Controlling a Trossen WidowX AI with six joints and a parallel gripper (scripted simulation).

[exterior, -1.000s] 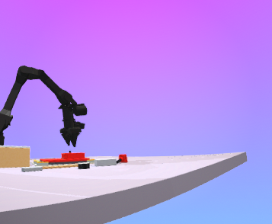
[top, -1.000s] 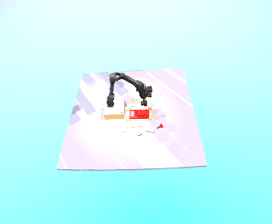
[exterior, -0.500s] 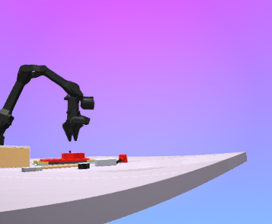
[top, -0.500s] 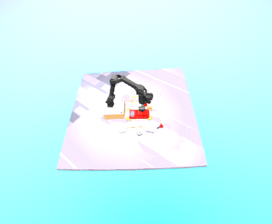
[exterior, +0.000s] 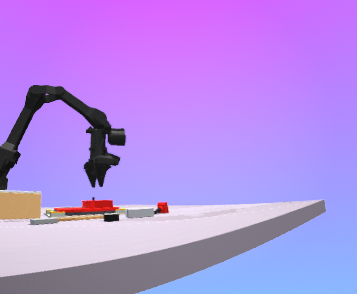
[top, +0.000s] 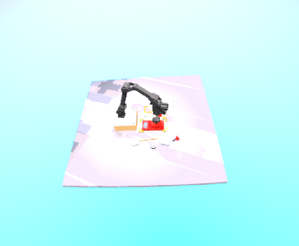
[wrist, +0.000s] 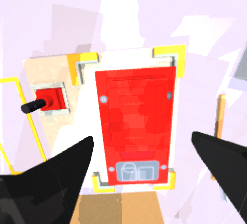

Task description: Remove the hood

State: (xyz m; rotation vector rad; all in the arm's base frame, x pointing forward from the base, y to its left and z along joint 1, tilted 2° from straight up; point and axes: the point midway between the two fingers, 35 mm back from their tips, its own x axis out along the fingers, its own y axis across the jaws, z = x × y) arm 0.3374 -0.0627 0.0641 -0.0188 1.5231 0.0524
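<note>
The toy car's hood appears as a red panel (top: 148,128) (exterior: 72,210) (wrist: 136,112) with a raised middle, four round fasteners and a pale window-like patch. It lies flat between yellow corner brackets (wrist: 180,52). My gripper (top: 156,121) (exterior: 97,185) (wrist: 142,138) is open and empty, pointing down above the red panel without touching it. In the wrist view the panel lies between and beyond the fingertips. A yellow outline (wrist: 1,80), apparently the marked area, lies left of the car in the wrist view, partly cut off. The panel's underside is hidden.
A small red block with a black peg (wrist: 33,106) stands beside the panel. A tan box with a white top (top: 126,126) (exterior: 12,205) stands near the arm's base. A thin orange stick (wrist: 220,117), a grey block (exterior: 140,213) and a red piece (exterior: 163,208) lie nearby.
</note>
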